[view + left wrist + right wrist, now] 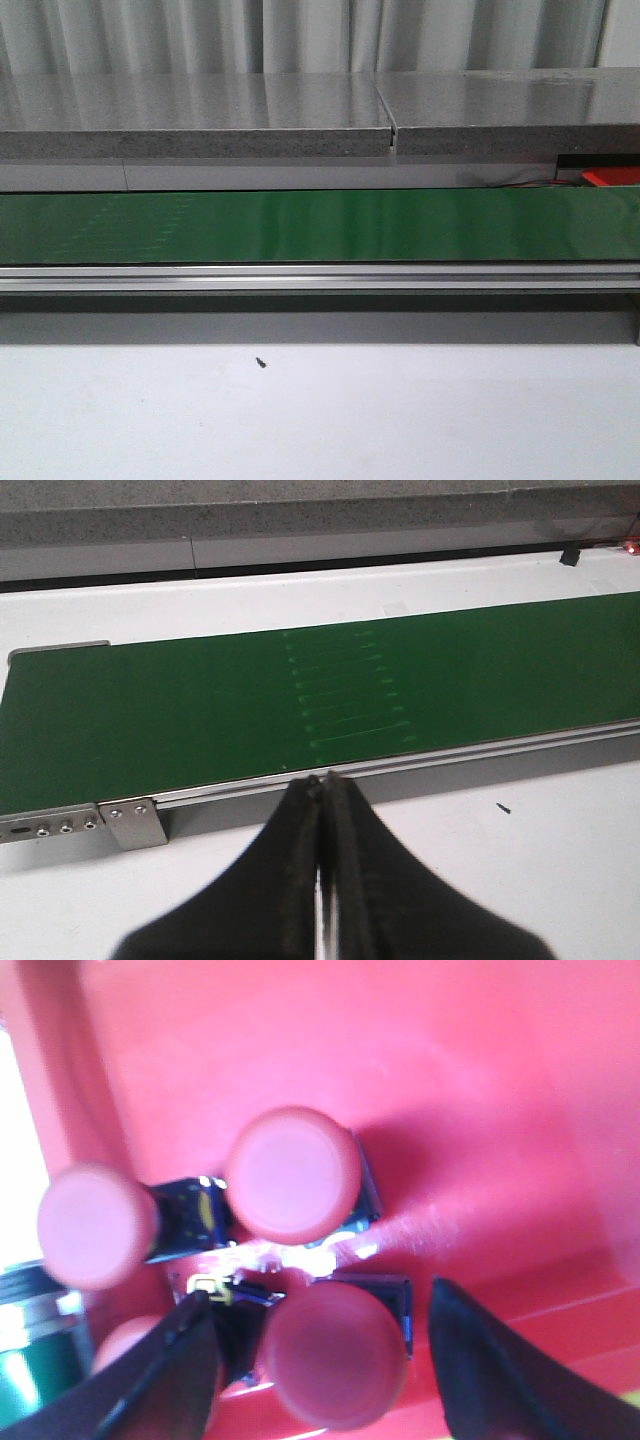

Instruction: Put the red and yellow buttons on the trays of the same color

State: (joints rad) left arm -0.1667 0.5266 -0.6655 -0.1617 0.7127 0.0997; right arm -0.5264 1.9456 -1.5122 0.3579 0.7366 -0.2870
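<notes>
A green conveyor belt [300, 226] crosses the white bench [320, 410] below grey slabs. The left end effector [322, 785] is closed, empty. The right end effector [320, 1360] gapes around a red button [335, 1355] in the red tray [480, 1080].

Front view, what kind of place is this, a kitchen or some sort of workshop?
Probably a workshop or lab sorting station: a green conveyor belt in a metal rail crosses a plain white table, and red buttons sit in a red tray.

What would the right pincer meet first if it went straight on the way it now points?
Probably the round red plastic button lying between the open right pincer fingers, with the red plastic tray floor just beyond it. Depth is unclear in this blurred close view.
</notes>
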